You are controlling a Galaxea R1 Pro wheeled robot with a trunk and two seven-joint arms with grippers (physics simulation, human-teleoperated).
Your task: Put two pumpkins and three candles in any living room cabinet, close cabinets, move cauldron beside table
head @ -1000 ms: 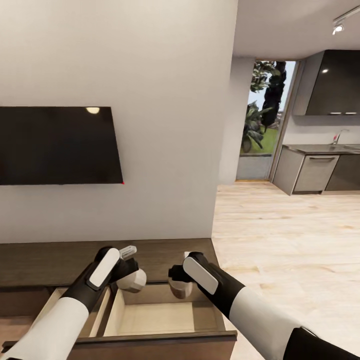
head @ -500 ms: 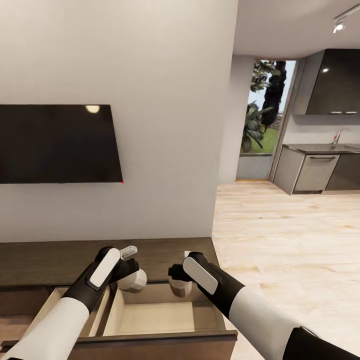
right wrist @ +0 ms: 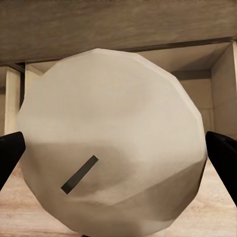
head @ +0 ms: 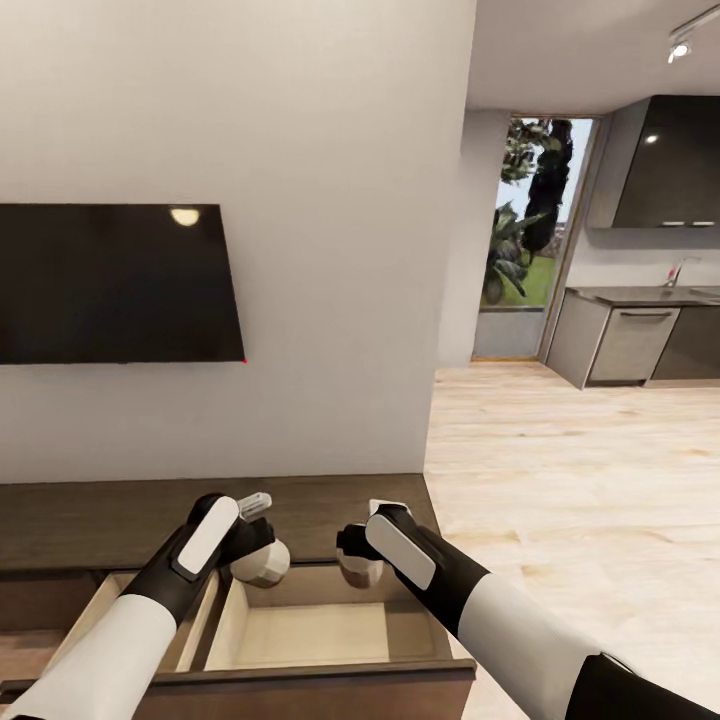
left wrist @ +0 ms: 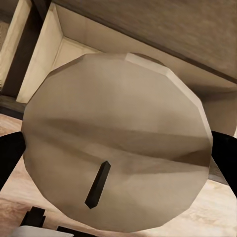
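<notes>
At the far left a dark television (head: 115, 285) hangs on the white wall above the cabinet (head: 120, 520), whose drawer (head: 330, 640) stands pulled out below both arms. The left gripper (head: 258, 530) hangs over the drawer's left rear corner, clenched around a pale candle (head: 262, 563); in the left wrist view that candle (left wrist: 116, 143) shows its flat top and dark wick, with a black finger (left wrist: 10, 158) pressed at either side, so the jaws stand only as wide as the candle. Just to its right, over the drawer's rear edge, the right gripper (head: 362, 545) grasps a second candle (head: 358, 572), partly hidden behind the wrist in the head view; the right wrist view shows this candle (right wrist: 111, 148) face-on between black fingers (right wrist: 222, 153), the light inside of the drawer behind it. Both candles are held above the open drawer, not resting in it. The fingertips themselves show at the edges of both wrist views, and the drawer floor beneath the candles is mostly covered. Right of the cabinet, light wood floor (head: 570, 470) runs to grey kitchen units (head: 630, 345) and a glazed doorway (head: 525, 240).
</notes>
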